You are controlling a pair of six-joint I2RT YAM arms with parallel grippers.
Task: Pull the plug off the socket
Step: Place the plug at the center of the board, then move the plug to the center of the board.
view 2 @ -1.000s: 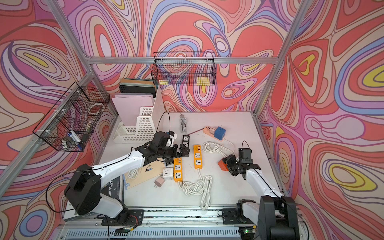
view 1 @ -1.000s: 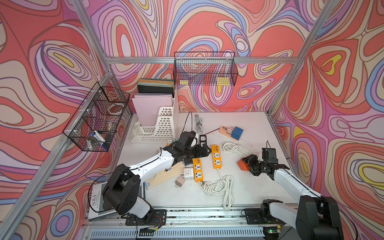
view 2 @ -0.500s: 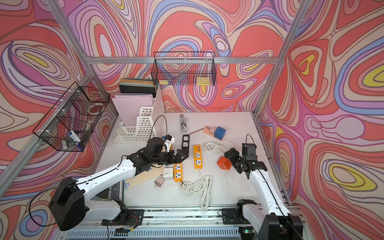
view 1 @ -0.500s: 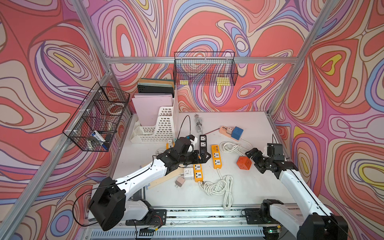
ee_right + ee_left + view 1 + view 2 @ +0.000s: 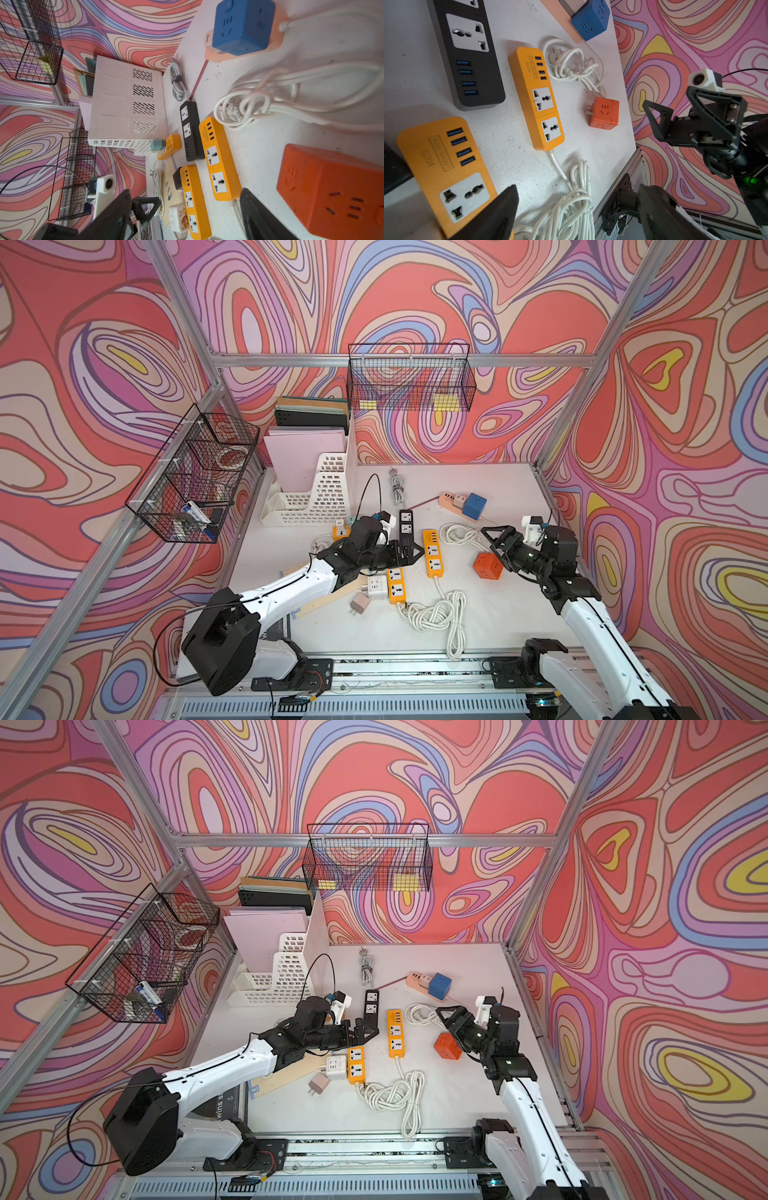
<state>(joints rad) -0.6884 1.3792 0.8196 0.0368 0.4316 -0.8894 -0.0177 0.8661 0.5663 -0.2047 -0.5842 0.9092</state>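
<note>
Right gripper (image 5: 496, 548) has been lifted off the plug (image 5: 488, 566) since a second ago, jaws left wide open, empty. That matte orange cube is parked on the table (image 5: 511, 614) just beside them, prongs toward the long strip (image 5: 432, 553). Left gripper (image 5: 413, 553) is spread open over the short strip (image 5: 395, 585).

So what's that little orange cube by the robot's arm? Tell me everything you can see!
It's a small orange cube that looks like smooth plastic. Its faces have little socket slots, and two metal prongs stick out of one side. It sits flat on the white table, between the long orange power strip and the right claw, which is open beside it and not holding it. Nothing is plugged into the faces that show.
</note>
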